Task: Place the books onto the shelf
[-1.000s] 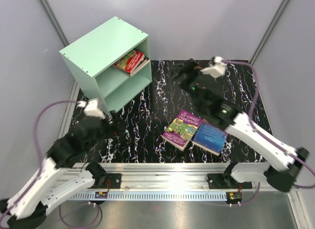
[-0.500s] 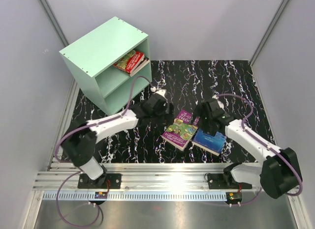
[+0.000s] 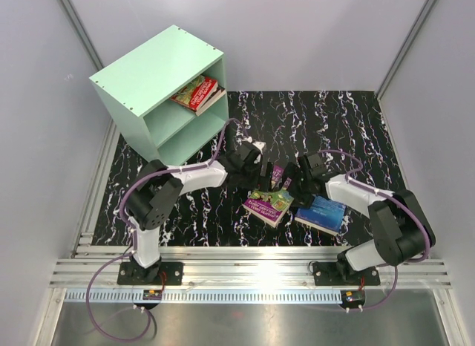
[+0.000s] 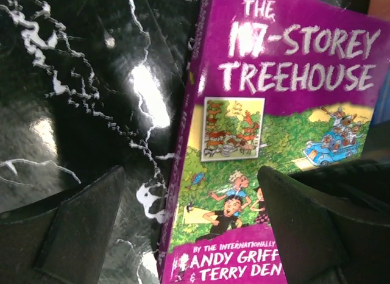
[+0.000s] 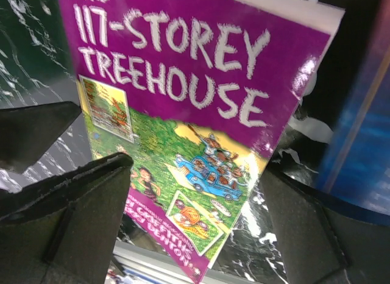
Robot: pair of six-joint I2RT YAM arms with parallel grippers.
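Centre frame, purple book (image 3: 271, 199) lies on the table (image 3: 349, 123); left fingers (image 4: 79, 229) and right fingers (image 5: 73, 211) hover over it wide open and empty, so best pin one edge, lift the other, then carry to shelf (image 3: 159, 93), upper left.

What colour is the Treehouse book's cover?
Purple over a green cartoon scene; the book shows best from the left wrist.

Books: 4 total. 2 on the counter (image 3: 356, 131): purple book (image 3: 269, 202) and blue book (image 3: 322, 213). 2 stacked in the shelf (image 3: 148, 79): red book (image 3: 196, 92) on top, lower book (image 3: 217, 99) under it, only its edge showing. Shelf: 1, with 2 open compartments. Arms: 2, left arm (image 3: 189, 175) and right arm (image 3: 356, 191), 2 fingers (image 4: 79, 229) each.
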